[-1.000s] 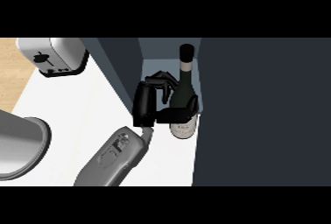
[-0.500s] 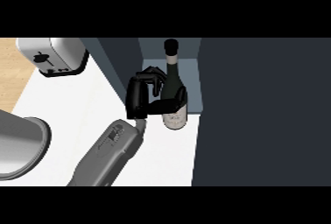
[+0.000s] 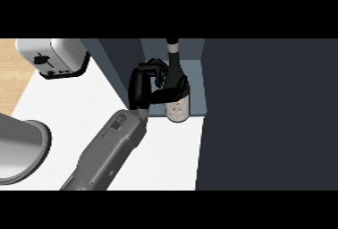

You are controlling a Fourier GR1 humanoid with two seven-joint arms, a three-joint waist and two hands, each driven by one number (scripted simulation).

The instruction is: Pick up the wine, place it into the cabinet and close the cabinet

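Black fingers (image 3: 152, 68) of the left hand (image 3: 140, 87) curl round the wine bottle (image 3: 177, 109) at the cabinet (image 3: 264, 112).

Light is falling evenly and diffusely. White counter top (image 3: 168, 154) below the black left hand (image 3: 146, 85) is reading bright. Silver metal toaster (image 3: 52, 56), left of the hand, is carrying soft highlights. Dark glass wine bottle (image 3: 179, 82) in the hand's curled fingers and slate-blue cabinet panel (image 3: 271, 112) to its right are reading dim, flat.
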